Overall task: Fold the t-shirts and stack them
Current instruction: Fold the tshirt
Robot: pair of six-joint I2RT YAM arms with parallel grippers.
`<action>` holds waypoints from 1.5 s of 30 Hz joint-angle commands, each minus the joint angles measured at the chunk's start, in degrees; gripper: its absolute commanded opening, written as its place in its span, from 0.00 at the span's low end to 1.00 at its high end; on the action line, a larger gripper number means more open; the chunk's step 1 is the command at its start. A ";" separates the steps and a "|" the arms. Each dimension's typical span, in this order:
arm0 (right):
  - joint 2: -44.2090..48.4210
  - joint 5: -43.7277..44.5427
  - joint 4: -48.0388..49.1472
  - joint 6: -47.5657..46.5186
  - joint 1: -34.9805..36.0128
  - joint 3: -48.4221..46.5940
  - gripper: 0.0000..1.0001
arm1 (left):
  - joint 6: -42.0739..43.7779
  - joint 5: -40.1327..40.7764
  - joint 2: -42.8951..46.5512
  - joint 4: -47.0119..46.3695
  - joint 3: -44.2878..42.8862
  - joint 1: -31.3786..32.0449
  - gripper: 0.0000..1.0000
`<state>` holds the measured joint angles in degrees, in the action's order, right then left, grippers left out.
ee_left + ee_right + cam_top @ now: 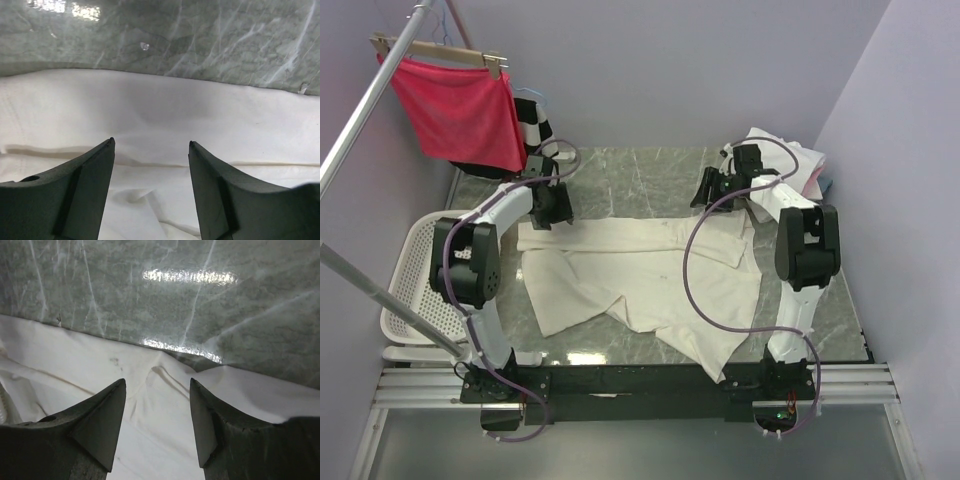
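Observation:
A cream t-shirt (640,275) lies spread and partly folded on the marble table (630,180). My left gripper (548,212) is open just above its far left edge; the wrist view shows the cloth (150,115) between and under the fingers (85,185). My right gripper (712,195) is open above the far right edge of the same shirt (150,410), with nothing between its fingers (100,420). A pile of cream shirts (790,160) with a pale pink one (813,182) and a bit of blue lies at the back right.
A red cloth on a hanger (460,110) hangs at the back left beside a black-and-white striped garment (535,125). A white perforated basket (405,290) stands left of the table. Metal rack poles (370,90) cross the left side.

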<state>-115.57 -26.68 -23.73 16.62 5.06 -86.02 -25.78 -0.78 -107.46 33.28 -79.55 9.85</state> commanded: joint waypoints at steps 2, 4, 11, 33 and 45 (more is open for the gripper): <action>-2.47 -0.49 -4.39 -3.52 1.18 -4.15 0.61 | 0.99 -0.63 -0.56 -0.85 -2.89 0.70 0.65; -3.26 0.48 -5.80 -4.31 1.62 -4.68 0.59 | 1.26 -0.54 -0.73 -0.58 -2.98 0.79 0.65; -4.14 4.08 -9.66 -6.69 3.46 -4.95 0.54 | 1.52 -0.54 -2.05 -0.06 -3.16 0.79 0.65; 10.08 6.46 -11.17 -6.51 7.59 4.18 0.00 | 1.79 0.16 -1.52 -0.05 -2.10 1.14 0.65; 23.62 9.10 -12.14 4.37 18.31 27.54 0.26 | 1.79 -0.02 -1.35 -0.14 -0.70 1.84 0.65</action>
<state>-96.62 -18.22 -35.22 15.46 20.75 -65.17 -24.71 -0.67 -109.75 33.67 -80.64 10.98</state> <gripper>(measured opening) 0.083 0.650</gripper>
